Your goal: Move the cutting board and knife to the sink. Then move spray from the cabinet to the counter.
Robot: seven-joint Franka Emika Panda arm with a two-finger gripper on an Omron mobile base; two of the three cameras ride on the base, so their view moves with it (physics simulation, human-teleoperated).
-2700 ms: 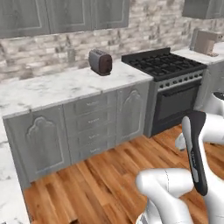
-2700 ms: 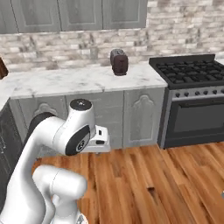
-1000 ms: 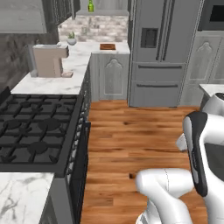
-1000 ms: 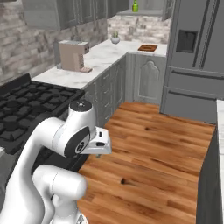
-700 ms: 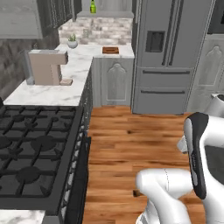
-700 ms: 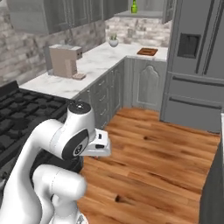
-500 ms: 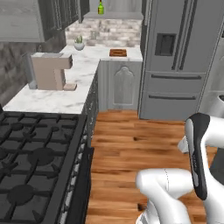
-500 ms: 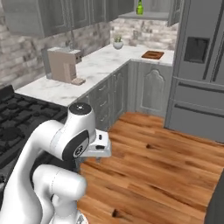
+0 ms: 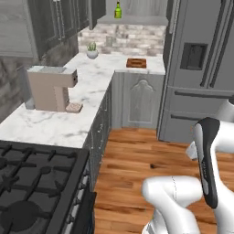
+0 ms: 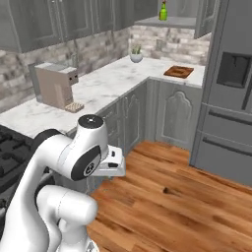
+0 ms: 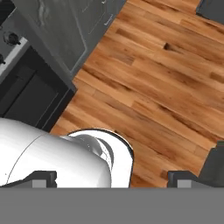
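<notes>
The cutting board [image 9: 136,63] [image 10: 178,72], brown, lies flat on the far corner of the white marble counter [image 9: 87,91] [image 10: 108,81], beside the fridge. I cannot make out the knife at this distance. The green spray [image 9: 118,9] [image 10: 163,11] stands upright on the cabinet [image 9: 137,19] [image 10: 179,22] shelf above the far corner. My gripper [image 11: 112,178] hangs low over the wooden floor, far from all of these. It is open, its two fingertips [image 11: 43,177] wide apart with nothing between them. The sink is out of view.
A beige coffee machine [image 9: 50,89] [image 10: 53,84] stands on the counter to the left, and a small potted plant [image 9: 92,49] [image 10: 136,55] near the back wall. A black stove [image 9: 32,192] is at the lower left. A grey fridge [image 9: 201,68] [image 10: 229,88] stands to the right. Open wooden floor [image 9: 137,160] lies ahead.
The base has turned and driven along the stove toward the corner counter, so the whole scene shifted and the board, spray and fridge look nearer. The arm's pose and open gripper are unchanged.
</notes>
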